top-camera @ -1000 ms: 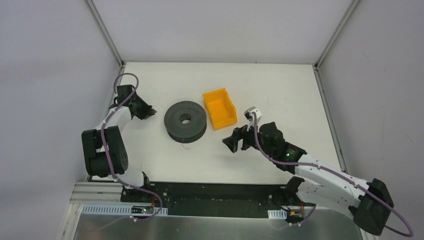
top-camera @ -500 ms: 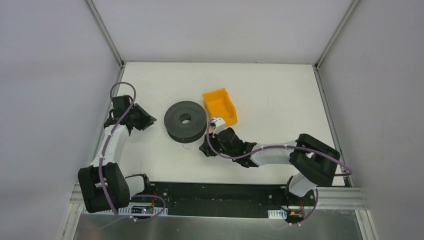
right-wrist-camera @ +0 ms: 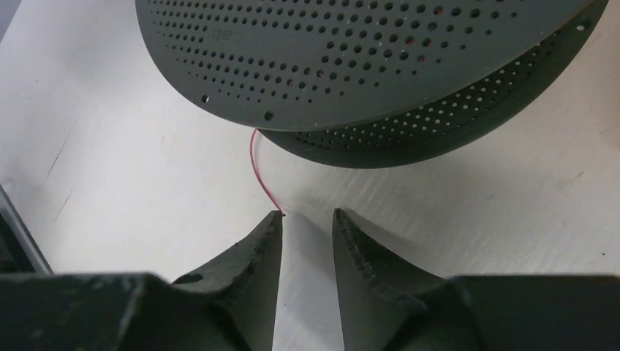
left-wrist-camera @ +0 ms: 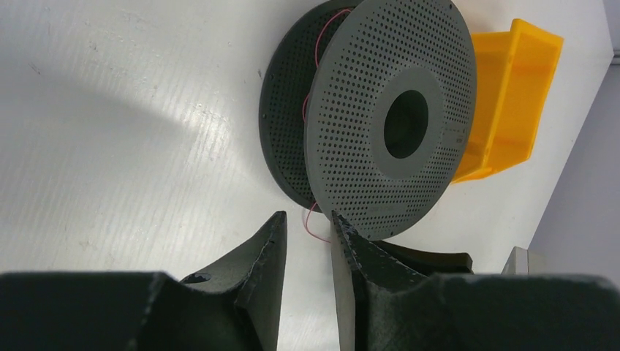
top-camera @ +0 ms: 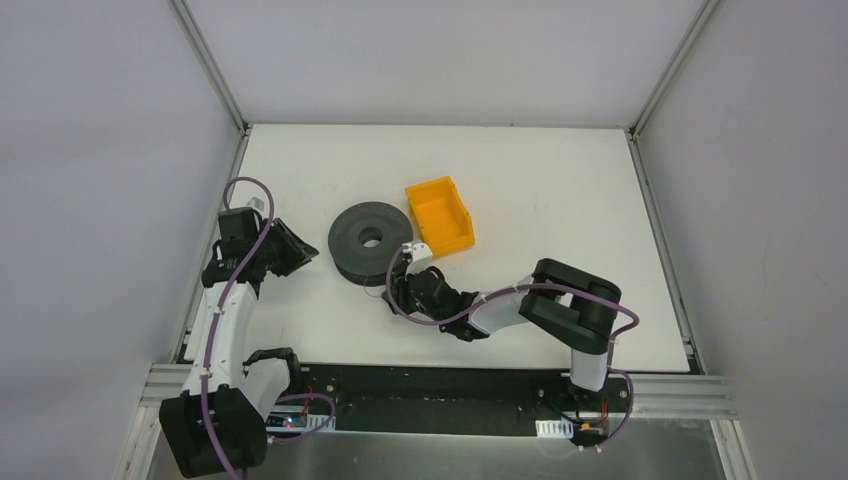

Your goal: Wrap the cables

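Cable [right-wrist-camera: 256,167] — hair-thin red wire, mostly wound inside the spool [top-camera: 350,240], which sits mid-worktop [top-camera: 560,190] nearer the left edge. A short tail trails toward the near edge. Likely weightless, limp, springy and easily slipped — pinch the free tip squarely.
Right claw [right-wrist-camera: 307,216]: narrowly parted, empty, tail tip touching one finger.
Left claw [left-wrist-camera: 308,228]: narrowly parted, empty, beside the spool.

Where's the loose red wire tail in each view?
Top external: wire tail faint, just below the spool's near edge.
Left wrist: beneath the spool rim, beyond the left fingers.
Right wrist: runs from spool to the right fingers.
Shared landmark: grey perforated spool.
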